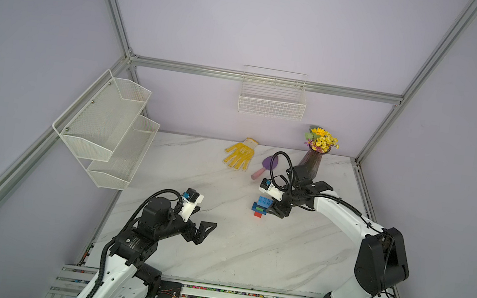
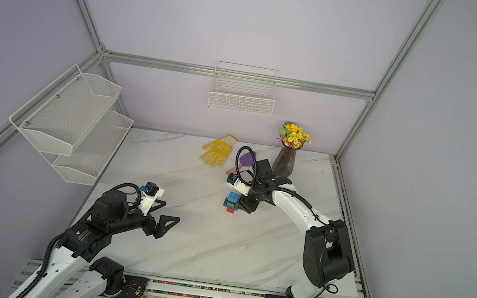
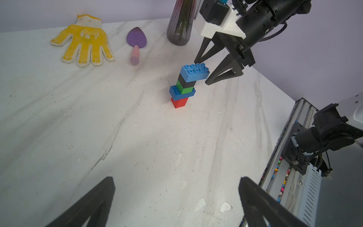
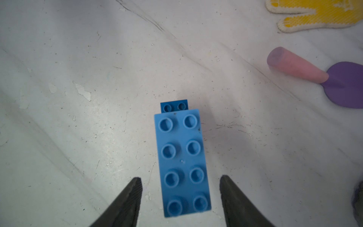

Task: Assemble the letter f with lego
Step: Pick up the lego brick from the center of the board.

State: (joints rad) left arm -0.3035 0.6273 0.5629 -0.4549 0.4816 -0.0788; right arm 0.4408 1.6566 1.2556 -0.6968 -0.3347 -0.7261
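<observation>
Right fingers (image 4: 125,202) stand half-open around the top blue brick (image 4: 181,157) of the letter f (image 3: 183,86), not touching; left fingers (image 3: 94,204) wide, well apart.

The five lego bricks are joined in one small tower (image 1: 260,206) that stands upright on the bench (image 1: 184,244), a little to the right of its middle. It shows in both top views (image 2: 232,203). At the bottom, touching the bench, is a red square brick (image 3: 179,102). On it lies a long blue bar (image 3: 181,94). Above this comes a green square brick (image 3: 184,88), then a black one (image 3: 185,82). On the very top lies the second blue bar (image 3: 194,72), lighter in colour, with eight studs facing up (image 4: 181,163). Both bars run the same way. Seen from above, one end of the lower bar (image 4: 174,106) shows beyond the upper one.
</observation>
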